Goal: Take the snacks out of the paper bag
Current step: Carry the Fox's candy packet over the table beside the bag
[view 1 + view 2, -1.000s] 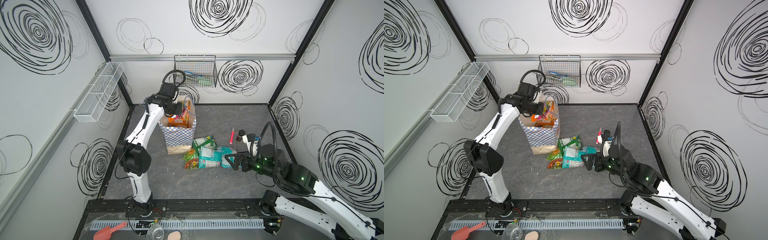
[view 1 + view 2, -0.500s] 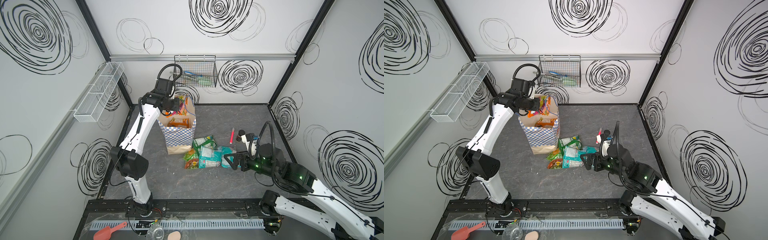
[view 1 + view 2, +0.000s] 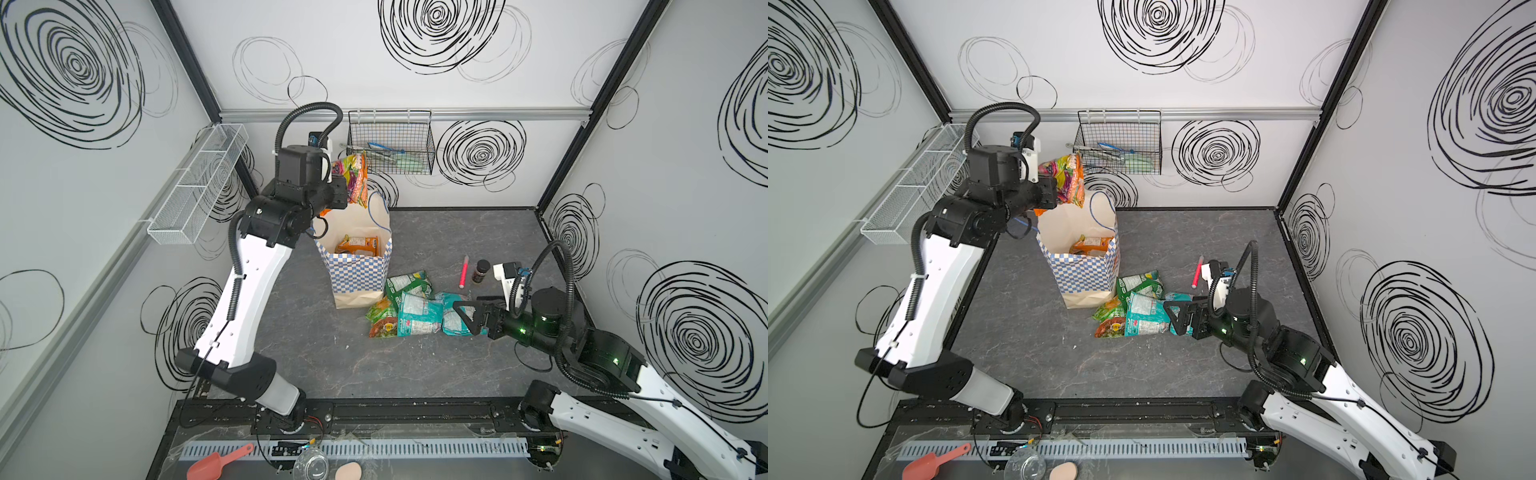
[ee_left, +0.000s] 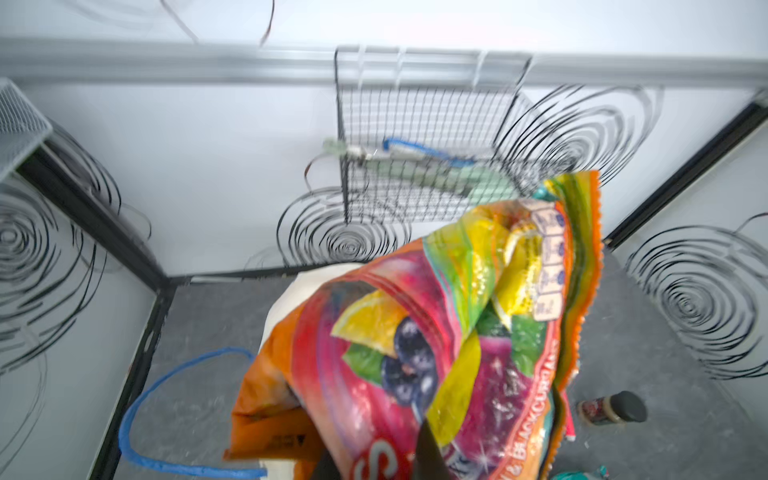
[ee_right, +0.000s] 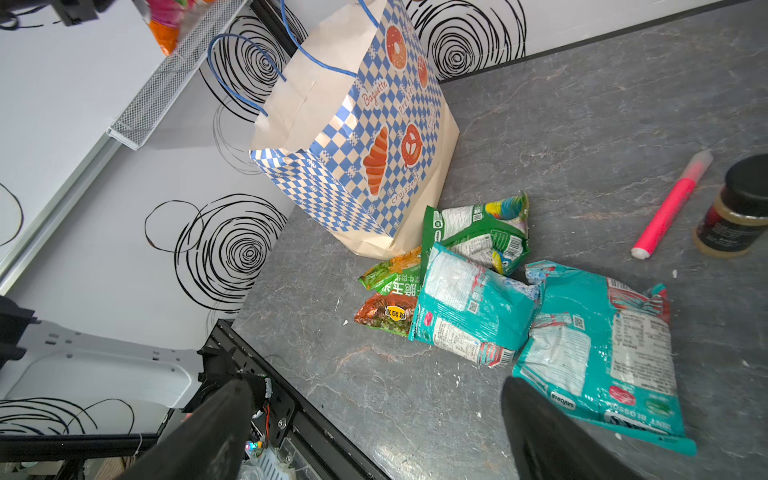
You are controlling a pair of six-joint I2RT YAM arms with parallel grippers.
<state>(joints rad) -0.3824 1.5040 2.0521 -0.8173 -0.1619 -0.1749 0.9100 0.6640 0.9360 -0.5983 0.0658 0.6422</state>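
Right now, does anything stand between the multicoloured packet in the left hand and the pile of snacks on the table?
Nothing solid. The multicoloured packet hangs above the paper bag's rim; only its blue cord handle rises close beside it. The right hand hovers open at the pile's edge.

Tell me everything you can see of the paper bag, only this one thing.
The paper bag stands upright and open on the grey table. Its upper part is blue-and-white check with pastry pictures, its base plain tan, its inside cream. Two thin blue cord handles rise from the rim. An orange packet lies inside; a green packet lies against its base.
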